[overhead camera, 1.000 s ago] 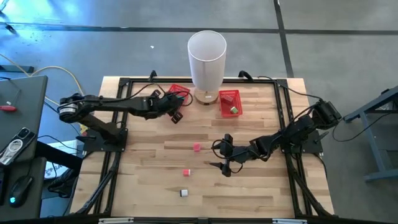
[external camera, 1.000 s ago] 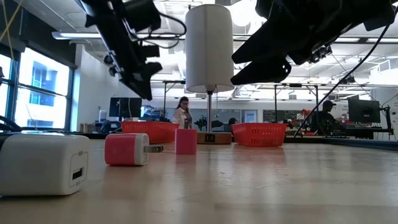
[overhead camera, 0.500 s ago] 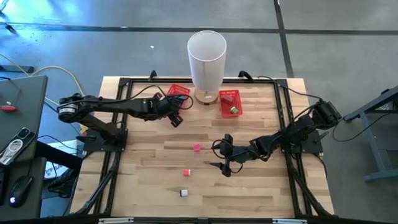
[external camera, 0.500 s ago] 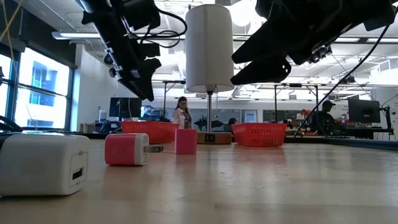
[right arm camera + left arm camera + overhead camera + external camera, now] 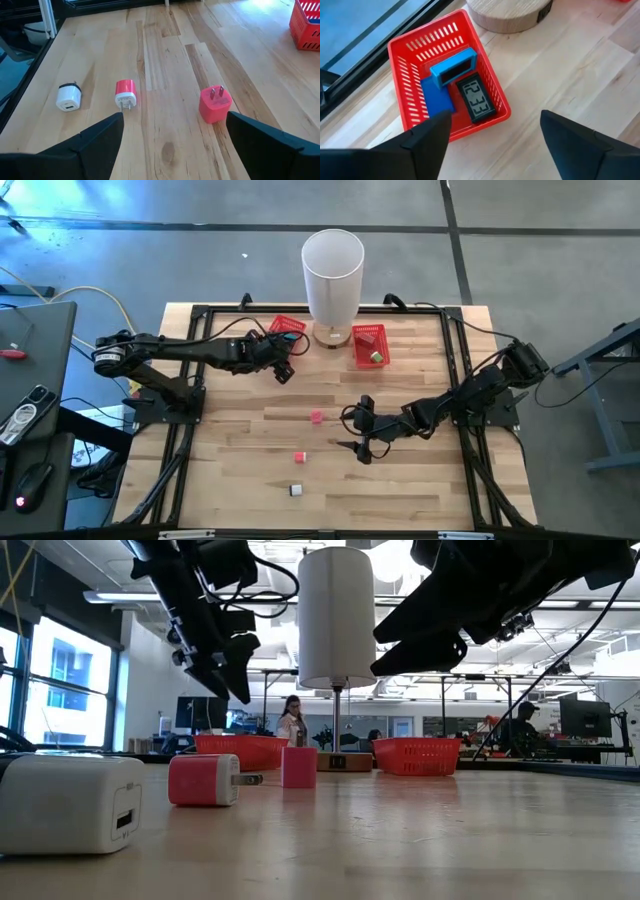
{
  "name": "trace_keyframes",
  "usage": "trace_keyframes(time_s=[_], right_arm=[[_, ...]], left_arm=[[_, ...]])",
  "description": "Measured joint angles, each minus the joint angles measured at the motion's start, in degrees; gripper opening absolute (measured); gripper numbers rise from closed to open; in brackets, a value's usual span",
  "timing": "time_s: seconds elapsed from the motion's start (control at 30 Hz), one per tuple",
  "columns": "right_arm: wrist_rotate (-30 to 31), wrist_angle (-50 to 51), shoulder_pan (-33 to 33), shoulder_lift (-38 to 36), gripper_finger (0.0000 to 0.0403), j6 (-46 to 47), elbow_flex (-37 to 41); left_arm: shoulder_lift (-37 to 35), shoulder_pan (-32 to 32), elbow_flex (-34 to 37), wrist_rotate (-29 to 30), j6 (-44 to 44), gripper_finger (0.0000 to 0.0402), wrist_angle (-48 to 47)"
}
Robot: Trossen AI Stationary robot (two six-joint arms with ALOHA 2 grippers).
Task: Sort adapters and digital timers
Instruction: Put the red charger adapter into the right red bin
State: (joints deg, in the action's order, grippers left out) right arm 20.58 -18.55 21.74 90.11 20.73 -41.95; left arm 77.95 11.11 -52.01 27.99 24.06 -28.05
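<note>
Beside the white lamp [image 5: 332, 275], the left gripper [image 5: 492, 137] hangs with jaws wide over the timer basket [image 5: 402, 70] holding the digital timers [image 5: 476, 99]; three adapters [image 5: 215, 104] await the right gripper [image 5: 172, 137], spread empty.

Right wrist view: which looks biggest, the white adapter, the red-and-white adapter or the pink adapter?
1. Pink adapter, though it sits nearest the camera.
2. Red-and-white adapter and white adapter look about alike; not ranked.
</note>
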Motion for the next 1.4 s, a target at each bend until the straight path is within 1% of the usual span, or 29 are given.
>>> trace_keyframes(time_s=[0.1,0.2,0.3,0.43,0.6,0.67,0.73,0.9,1.03,1.1,1.27,1.4], right_arm=[[0.0,0.0,0.0,0.0,0.0340,0.0,0.0],[0.0,0.0,0.0,0.0,0.0340,0.0,0.0],[0.0,0.3,0.0,0.0,0.0340,0.0,0.0],[0.0,0.9,0.0,0.0,0.0340,0.0,0.0],[0.0,1.6,0.0,0.0,0.0340,0.0,0.0],[0.0,1.6,0.0,0.0,0.0340,0.0,0.0],[0.0,1.6,0.0,0.0,0.0340,0.0,0.0],[0.0,1.5,0.0,0.0,0.0340,0.3,0.0],[0.0,1.5,0.0,0.0,0.0340,0.4,0.0],[0.0,1.5,0.0,0.0,0.0340,0.5,0.0],[0.0,1.5,0.0,0.0,0.0340,0.5,0.0],[0.0,1.3,0.0,0.0,0.0340,0.5,0.0]], left_arm=[[0.0,-0.3,0.0,-0.2,0.4,0.0309,0.0],[-1.2,-1.5,0.0,-0.4,-3.2,0.0311,-0.1],[-4.1,-3.5,0.0,-0.4,-5.4,0.0312,0.1],[-8.7,-7.7,0.0,-0.7,-7.3,0.0312,-0.3],[-13.1,-14.3,0.0,-5.4,-7.3,0.0312,-1.9],[-13.8,-16.8,0.0,-7.0,-7.0,0.0312,-3.1],[-14.1,-19.3,0.0,-7.2,-6.0,0.0312,-4.9],[-14.1,-24.3,0.0,-7.3,-0.4,0.0312,-11.3],[-14.1,-29.2,1.0,-7.1,0.9,0.0312,-11.9],[-14.1,-32.0,2.6,-7.1,1.3,0.0312,-9.3],[-14.1,-38.5,11.1,-6.8,0.1,0.0312,4.0],[-14.1,-40.2,18.1,-6.8,0.0,0.0312,12.7]])
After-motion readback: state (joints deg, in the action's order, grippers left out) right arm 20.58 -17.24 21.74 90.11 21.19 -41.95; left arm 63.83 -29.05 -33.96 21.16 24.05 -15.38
